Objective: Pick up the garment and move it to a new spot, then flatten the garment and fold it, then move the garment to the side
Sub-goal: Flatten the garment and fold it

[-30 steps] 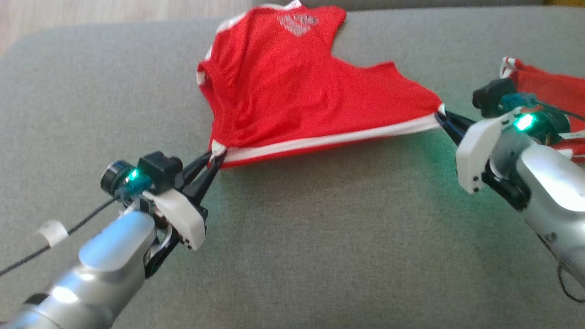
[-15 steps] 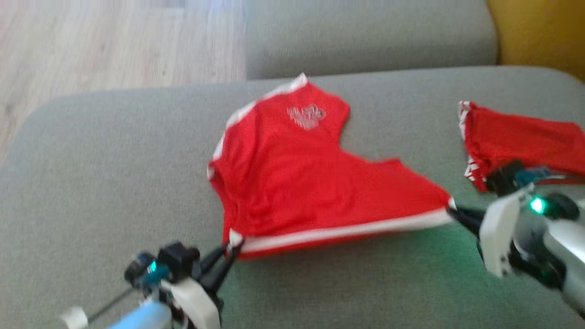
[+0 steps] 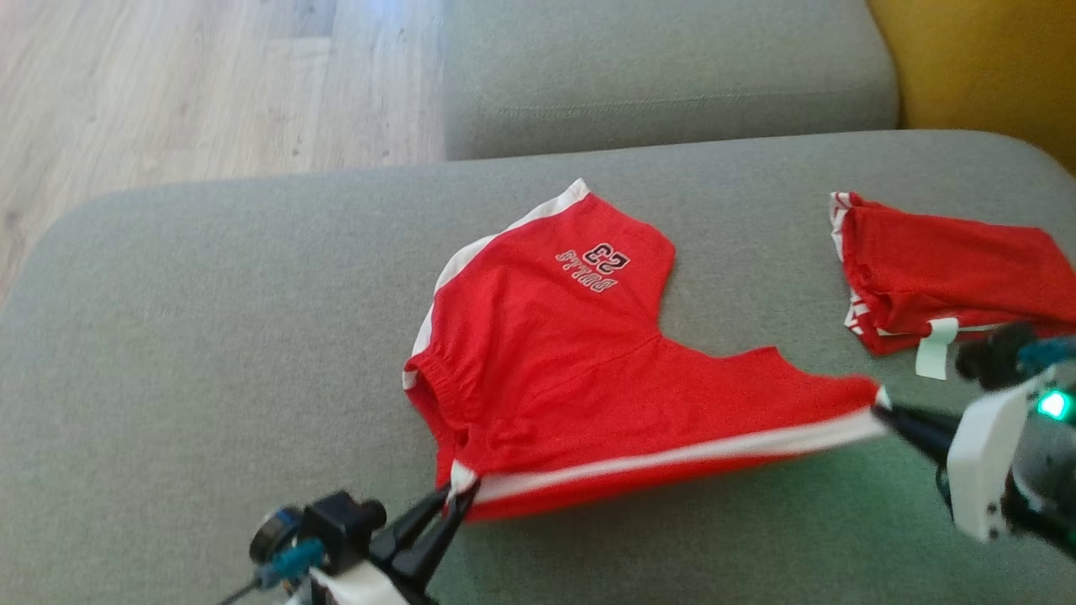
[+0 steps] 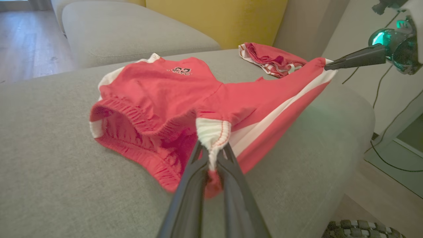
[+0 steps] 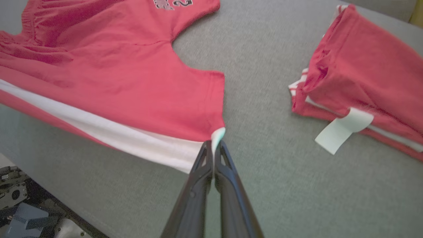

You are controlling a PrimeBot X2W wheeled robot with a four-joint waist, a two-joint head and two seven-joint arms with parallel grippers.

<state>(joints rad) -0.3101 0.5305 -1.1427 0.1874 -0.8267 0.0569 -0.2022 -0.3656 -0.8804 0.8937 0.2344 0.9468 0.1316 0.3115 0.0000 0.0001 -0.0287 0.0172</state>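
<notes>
1. Head view: a pair of red fabric shorts [image 3: 572,361] with a white side stripe and a "23" print lies near the middle of the grey woven seat cushion [image 3: 210,336]. The printed leg lies flat on the far side. The near, striped edge is raised and stretched taut between the two grippers.
2. The left gripper [image 3: 456,497] is pinched narrow on the white waistband corner at the left end of the stripe. The left wrist view shows this cloth bunched between the dark fingers [image 4: 191,188].
3. The right gripper [image 3: 881,410] is clamped tight on the hem corner at the right end of the stripe. In the right wrist view its fingertips meet on the cloth.
4. A folded garment [image 3: 950,269], red with white trim, lies on the same cushion to the right of the shorts. It is apart from them and near the right gripper. A white rectangular label [image 3: 936,351] hangs off its near edge.
5. Bare grey cushion separates the shorts from the folded garment.
6. Beyond the seat are a second grey cushion [image 3: 664,76], a yellow cushion [image 3: 983,67] at the upper right, and pale wood floor [image 3: 168,92] at the upper left.
</notes>
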